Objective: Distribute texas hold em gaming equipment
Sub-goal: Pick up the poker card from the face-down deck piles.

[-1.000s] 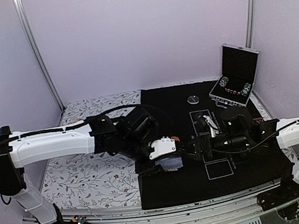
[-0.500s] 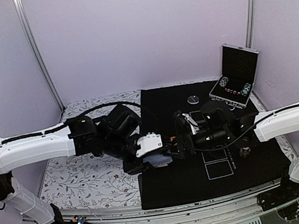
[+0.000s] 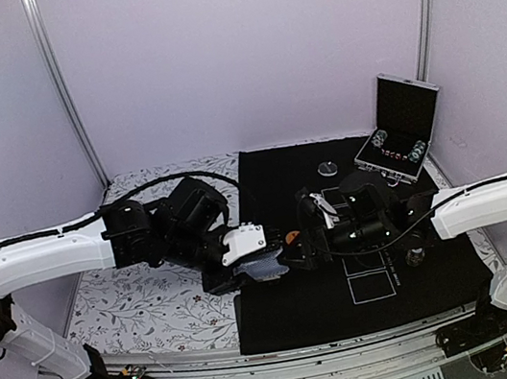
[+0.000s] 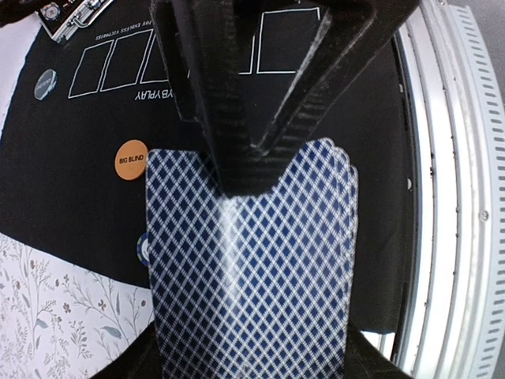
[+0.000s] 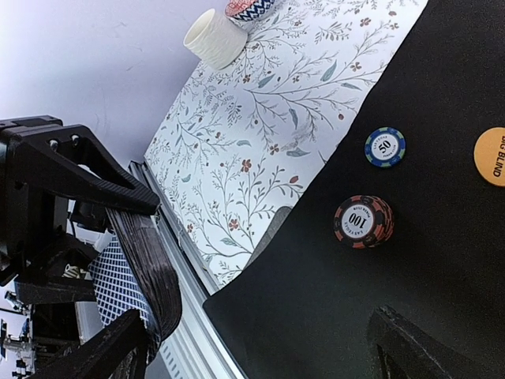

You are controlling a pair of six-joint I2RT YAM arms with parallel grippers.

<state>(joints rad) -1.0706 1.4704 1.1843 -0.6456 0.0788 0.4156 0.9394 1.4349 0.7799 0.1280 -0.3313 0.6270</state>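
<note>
The left end effector [image 4: 251, 170] is clamped on the playing cards [image 4: 252, 268]; the right end effector [image 3: 294, 248], wide apart, is just to their right

My table [image 3: 264, 368]: floral cloth [image 3: 146, 305], black mat [image 3: 295, 323] over its right half.
I see an orange disc [image 4: 131, 159] on the mat just beside my left gripper [image 4: 248, 162], with a blue chip [image 5: 385, 147] and a red chip stack [image 5: 363, 222] near it.

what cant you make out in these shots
- Card faces: only the backs of the deck show in the left wrist view.
- Chip beside the deck: mostly hidden behind the cards in the left wrist view, value unreadable.
- Orange button: cut off by the right wrist view's right edge.
- Case contents: too small in the top view.
</note>
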